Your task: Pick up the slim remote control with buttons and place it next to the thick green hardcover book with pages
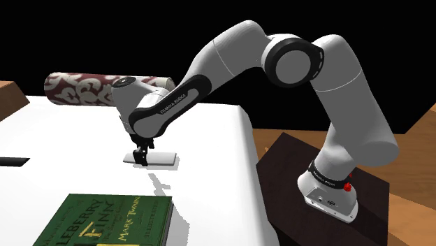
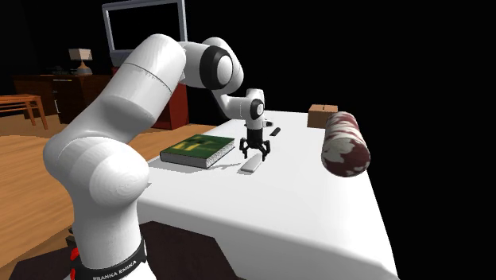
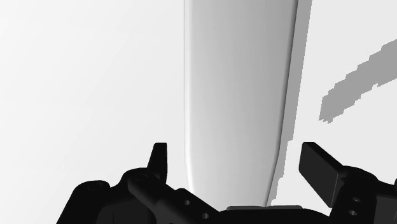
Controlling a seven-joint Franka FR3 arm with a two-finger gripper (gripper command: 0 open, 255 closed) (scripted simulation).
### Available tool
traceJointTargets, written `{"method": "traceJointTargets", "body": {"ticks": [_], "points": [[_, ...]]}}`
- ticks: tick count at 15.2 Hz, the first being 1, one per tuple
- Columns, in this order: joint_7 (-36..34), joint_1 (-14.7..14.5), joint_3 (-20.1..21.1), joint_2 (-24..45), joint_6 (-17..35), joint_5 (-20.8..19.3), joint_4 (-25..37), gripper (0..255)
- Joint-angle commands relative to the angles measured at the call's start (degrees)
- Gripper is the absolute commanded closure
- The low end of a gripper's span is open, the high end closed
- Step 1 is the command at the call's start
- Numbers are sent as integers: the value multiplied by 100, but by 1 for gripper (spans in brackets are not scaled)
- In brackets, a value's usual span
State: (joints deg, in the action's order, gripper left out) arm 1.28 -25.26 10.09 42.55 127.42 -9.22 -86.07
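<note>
One remote (image 3: pixel 235 95) between parted jaws; one green book (image 1: pixel 112 220).

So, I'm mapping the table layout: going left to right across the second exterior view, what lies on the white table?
Left to right: green hardcover book -> pale slim remote control -> red-and-white patterned cylinder.

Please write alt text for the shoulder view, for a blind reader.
A white robot arm reaches down to a white table, its black claw open over one end of a flat pale grey remote. A green book lies nearer the camera; a red-and-white patterned roll lies behind.
</note>
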Motion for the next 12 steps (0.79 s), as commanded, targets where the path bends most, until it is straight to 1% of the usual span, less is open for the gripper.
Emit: {"method": "traceJointTargets", "body": {"ticks": [1,4,12], "points": [[11,9,17,-114,-125,20,12,0],[43,30,59,-403,-492,76,92,0],[43,29,59,-403,-492,76,92,0]]}}
